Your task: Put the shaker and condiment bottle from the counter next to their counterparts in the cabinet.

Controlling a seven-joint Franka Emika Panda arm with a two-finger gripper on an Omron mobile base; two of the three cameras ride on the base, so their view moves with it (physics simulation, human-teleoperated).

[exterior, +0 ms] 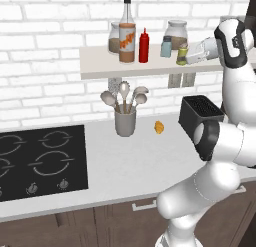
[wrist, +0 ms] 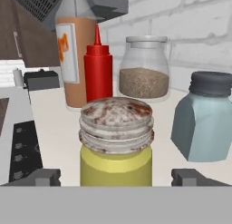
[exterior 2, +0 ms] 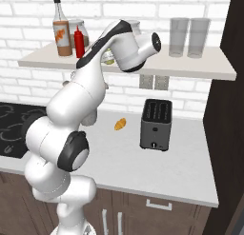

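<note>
Two gripper (wrist: 116, 177) fingertips flank the shaker (wrist: 116, 141), apart, in hand view.

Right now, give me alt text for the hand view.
A yellow shaker with a worn silver cap stands on the shelf between the open tool's two fingertips, which are apart from its sides. Behind it are a red squeeze bottle, a labelled glass bottle and a jar; a pale blue shaker is beside it.

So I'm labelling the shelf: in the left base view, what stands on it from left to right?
Glass bottle → red bottle → blue shaker → yellow shaker.
</note>
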